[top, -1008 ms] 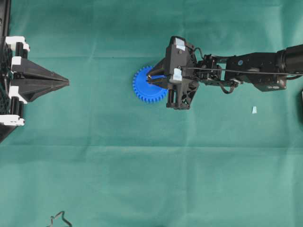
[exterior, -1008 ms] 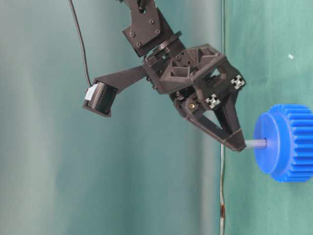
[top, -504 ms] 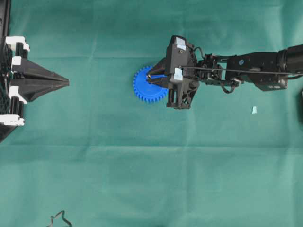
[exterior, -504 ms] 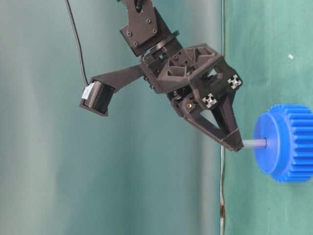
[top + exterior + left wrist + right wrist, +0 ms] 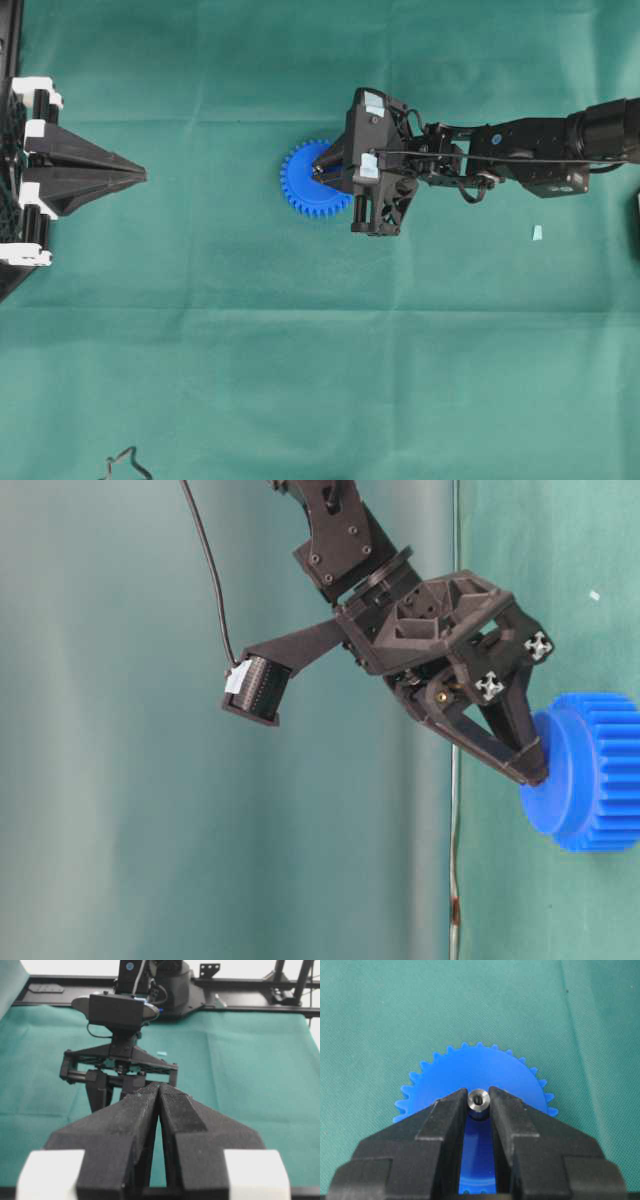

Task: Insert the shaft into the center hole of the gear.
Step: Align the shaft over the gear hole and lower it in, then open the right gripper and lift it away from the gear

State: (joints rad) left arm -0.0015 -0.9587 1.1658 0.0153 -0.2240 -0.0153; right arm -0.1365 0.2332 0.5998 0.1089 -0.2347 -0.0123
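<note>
right claw [image 5: 535, 772] lowered onto gear [image 5: 590, 772]; shaft [image 5: 479, 1100] pushed in; exposed length gone

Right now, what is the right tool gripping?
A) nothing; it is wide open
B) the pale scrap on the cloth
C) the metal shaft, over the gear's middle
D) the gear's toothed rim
C: the right tool pinches the silvery shaft between its fingers, right above the blue gear.
</note>
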